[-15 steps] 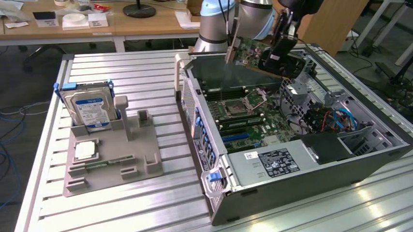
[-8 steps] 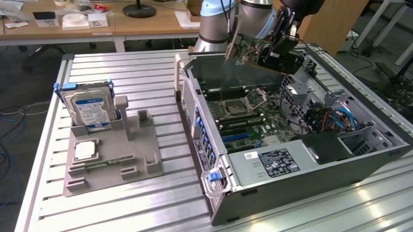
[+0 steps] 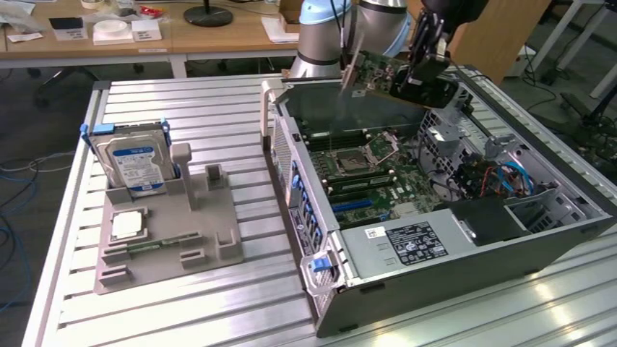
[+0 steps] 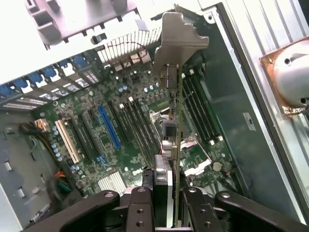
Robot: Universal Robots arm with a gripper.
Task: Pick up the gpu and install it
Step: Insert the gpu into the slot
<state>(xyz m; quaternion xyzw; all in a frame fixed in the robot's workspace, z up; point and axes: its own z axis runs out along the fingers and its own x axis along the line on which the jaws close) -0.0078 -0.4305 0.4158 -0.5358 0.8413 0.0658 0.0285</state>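
Two containers on the slatted table (image 3: 193,311): a grey holder tray (image 3: 173,253) toward the edge on the exterior view's left, and an open PC case (image 3: 434,289) lying on its side toward the edge on the exterior view's right.

Tray: hard drive (image 3: 135,163) with blue label upright in the slot at its far end. CPU (image 3: 128,224) flat in a recess nearer the front. Memory stick (image 3: 159,244) flat in a groove just beside the CPU.

Case: motherboard (image 3: 371,170) on the floor with its CPU socket (image 3: 359,159) exposed. Power supply (image 3: 405,242) fills the near end. Blue cables (image 3: 511,177) run along the side on the exterior view's right.

The gripper (image 3: 410,78) is clamped on the gpu (image 3: 374,72), in the air over the case's far corner, tilted and clear of the board. From the wrist, the gpu (image 4: 177,121) sits edge-on between the fingers (image 4: 161,179), its metal bracket (image 4: 179,36) at the end away from the grip. It hangs above the motherboard (image 4: 120,125), off to one side of the blue slot (image 4: 109,126) and not seated in any slot.
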